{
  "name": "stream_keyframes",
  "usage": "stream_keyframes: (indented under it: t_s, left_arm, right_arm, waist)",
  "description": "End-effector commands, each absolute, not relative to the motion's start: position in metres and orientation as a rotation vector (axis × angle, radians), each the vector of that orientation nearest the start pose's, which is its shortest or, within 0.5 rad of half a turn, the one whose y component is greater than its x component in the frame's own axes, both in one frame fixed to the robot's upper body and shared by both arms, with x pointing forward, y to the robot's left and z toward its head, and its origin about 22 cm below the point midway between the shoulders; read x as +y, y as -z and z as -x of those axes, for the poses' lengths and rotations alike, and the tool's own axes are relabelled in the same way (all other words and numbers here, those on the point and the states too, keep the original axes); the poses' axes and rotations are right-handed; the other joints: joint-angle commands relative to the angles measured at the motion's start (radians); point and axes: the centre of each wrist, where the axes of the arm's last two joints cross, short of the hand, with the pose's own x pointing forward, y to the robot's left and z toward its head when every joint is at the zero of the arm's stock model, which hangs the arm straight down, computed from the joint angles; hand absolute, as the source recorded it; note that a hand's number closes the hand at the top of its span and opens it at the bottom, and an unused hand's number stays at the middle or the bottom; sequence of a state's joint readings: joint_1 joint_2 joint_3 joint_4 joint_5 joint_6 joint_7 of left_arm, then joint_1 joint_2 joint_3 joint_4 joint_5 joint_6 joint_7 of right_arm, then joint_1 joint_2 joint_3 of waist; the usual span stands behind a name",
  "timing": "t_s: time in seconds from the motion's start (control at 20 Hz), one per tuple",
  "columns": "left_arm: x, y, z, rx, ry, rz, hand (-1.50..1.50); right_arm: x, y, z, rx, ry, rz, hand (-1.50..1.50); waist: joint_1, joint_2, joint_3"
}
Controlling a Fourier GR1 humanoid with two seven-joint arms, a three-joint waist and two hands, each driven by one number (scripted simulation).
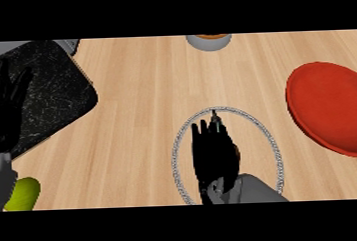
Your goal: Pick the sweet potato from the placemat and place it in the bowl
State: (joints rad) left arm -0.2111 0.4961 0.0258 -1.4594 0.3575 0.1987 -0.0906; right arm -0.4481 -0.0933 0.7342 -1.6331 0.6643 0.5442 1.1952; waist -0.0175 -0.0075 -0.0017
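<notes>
The placemat (268, 139) is an oval with a silvery beaded rim, lying at the lower middle of the wooden counter. My right hand (212, 154) hovers over it, fingers stretched toward the far side. It hides most of the sweet potato (236, 151), of which only a brown sliver shows at the hand's right edge. The red bowl (330, 104) stands at the right, partly cut off by the view's edge. My left hand (5, 106) rests open at the left edge, fingers up, over a black slab.
A black marbled slab (55, 92) fills the upper left. A yellow-green object (23, 194) lies at the lower left beside my left forearm. A grey cup (209, 41) with orange contents stands at the far edge.
</notes>
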Motion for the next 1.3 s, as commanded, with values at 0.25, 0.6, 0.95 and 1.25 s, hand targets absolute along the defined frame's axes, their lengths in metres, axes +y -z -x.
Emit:
stream_keyframes:
  t_s: [0.25,0.6,0.95,1.25]
  left_arm:
    - [0.328,-0.077,-0.293,-1.778,-0.025,-0.247,0.00]
    - [0.329,-0.091,-0.301,-1.778,-0.045,-0.241,0.00]
    - [0.324,-0.082,-0.286,-1.783,-0.018,-0.258,0.00]
    - [0.323,-0.068,-0.292,-1.774,-0.041,-0.220,0.00]
  right_arm:
    - [-0.052,-0.094,-0.222,-0.624,-1.404,0.909,-1.50]
    - [-0.054,-0.079,-0.227,-0.562,-1.423,0.925,-1.50]
    - [-0.069,-0.061,-0.238,-0.534,-1.398,0.923,-1.50]
    - [-0.072,-0.034,-0.229,-0.489,-1.393,0.929,-1.50]
  waist:
    - [0.011,0.005,0.001]
    - [0.010,0.006,0.001]
    - [0.020,0.006,0.002]
    - [0.017,0.007,0.001]
